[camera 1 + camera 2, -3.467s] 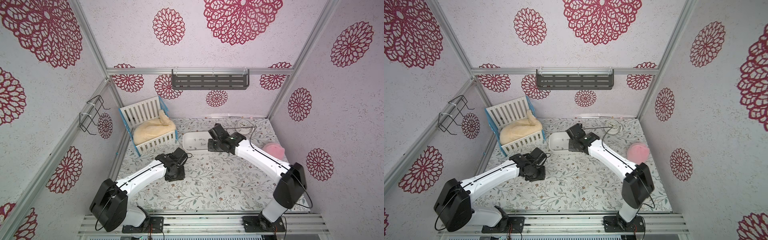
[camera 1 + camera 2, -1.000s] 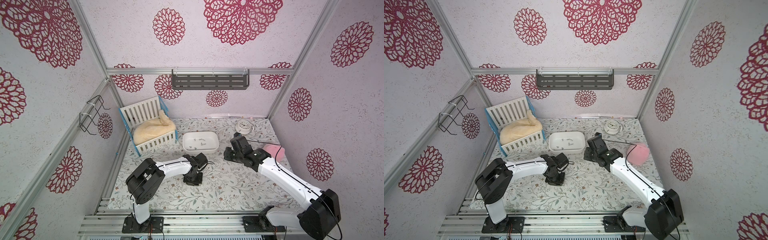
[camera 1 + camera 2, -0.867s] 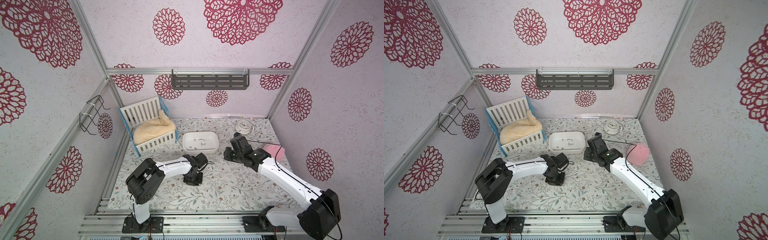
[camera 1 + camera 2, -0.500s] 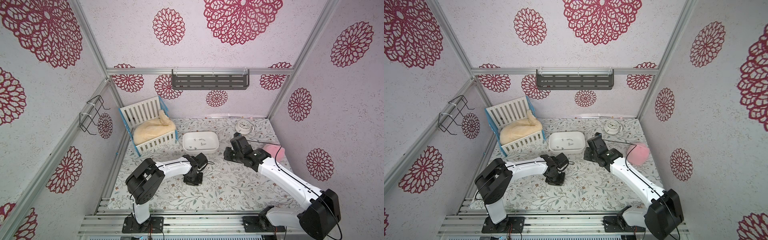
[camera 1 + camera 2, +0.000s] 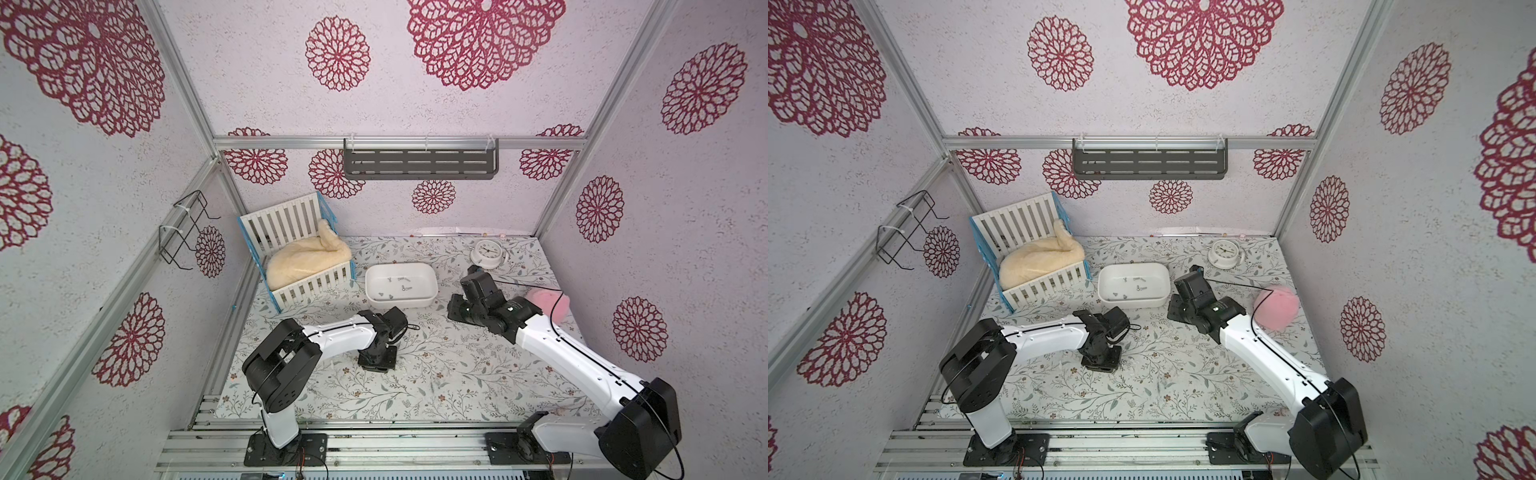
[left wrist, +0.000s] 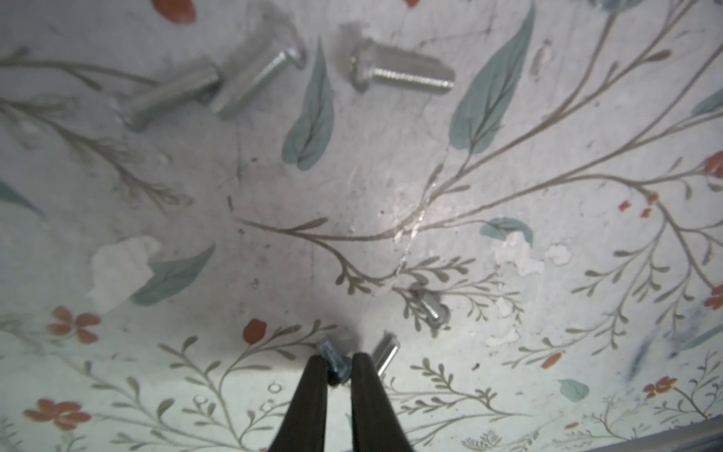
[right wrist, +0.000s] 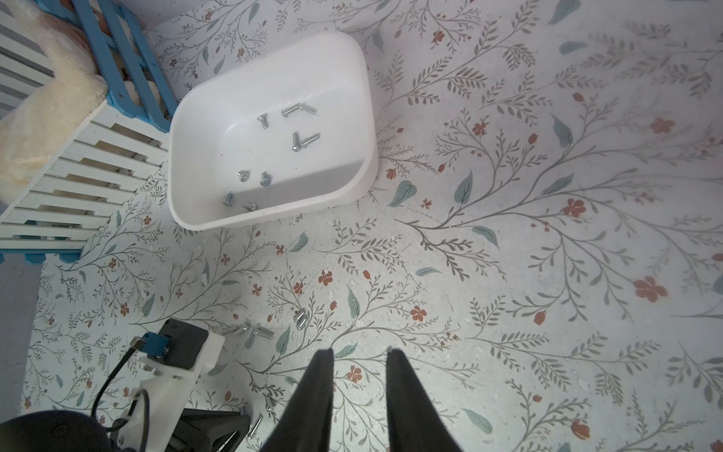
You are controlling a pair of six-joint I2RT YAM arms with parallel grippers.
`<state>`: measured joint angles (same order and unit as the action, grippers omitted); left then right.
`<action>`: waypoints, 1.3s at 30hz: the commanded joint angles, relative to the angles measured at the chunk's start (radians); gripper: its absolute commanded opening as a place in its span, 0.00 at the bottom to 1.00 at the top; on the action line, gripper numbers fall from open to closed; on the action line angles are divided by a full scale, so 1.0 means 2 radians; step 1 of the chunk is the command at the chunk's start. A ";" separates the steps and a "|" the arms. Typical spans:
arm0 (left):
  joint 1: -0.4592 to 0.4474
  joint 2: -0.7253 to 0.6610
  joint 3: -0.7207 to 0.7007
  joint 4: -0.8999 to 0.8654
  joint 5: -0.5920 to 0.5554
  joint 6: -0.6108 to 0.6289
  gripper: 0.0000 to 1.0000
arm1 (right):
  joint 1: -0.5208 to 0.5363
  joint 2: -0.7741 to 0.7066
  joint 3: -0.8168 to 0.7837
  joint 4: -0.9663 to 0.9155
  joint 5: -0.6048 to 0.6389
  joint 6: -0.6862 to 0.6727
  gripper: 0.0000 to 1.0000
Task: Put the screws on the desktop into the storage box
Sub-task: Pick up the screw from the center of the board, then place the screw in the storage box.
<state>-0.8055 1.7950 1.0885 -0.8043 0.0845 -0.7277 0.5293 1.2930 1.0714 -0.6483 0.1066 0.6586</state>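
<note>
Left end effector has its tips nearly closed on one screw, pinning it to the desk for lifting. Right end effector hovers part-open and empty, with the storage box ahead.

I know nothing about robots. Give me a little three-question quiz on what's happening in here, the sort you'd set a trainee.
1. True or false: the storage box is empty.
2. What does the left claw pinch? A) a printed flower B) a screw C) nothing
3. Which claw hangs open and empty above the desktop?

Key
1. False: several screws lie in it.
2. B
3. The right claw.
</note>
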 commanded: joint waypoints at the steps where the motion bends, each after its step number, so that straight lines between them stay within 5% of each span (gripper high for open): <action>1: 0.006 -0.010 -0.006 -0.018 -0.016 0.006 0.15 | -0.003 0.002 0.006 0.019 -0.004 0.008 0.28; 24: 0.055 -0.047 0.091 -0.068 -0.020 0.053 0.15 | -0.003 0.014 0.017 0.019 -0.003 0.005 0.27; 39: 0.119 0.104 0.390 -0.143 -0.013 0.139 0.15 | -0.010 0.015 0.020 0.014 0.000 0.003 0.28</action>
<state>-0.5961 1.9289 1.7908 -1.0370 0.0483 -0.5064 0.5163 1.3243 1.0718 -0.6373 0.0990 0.6582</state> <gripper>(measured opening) 0.156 0.275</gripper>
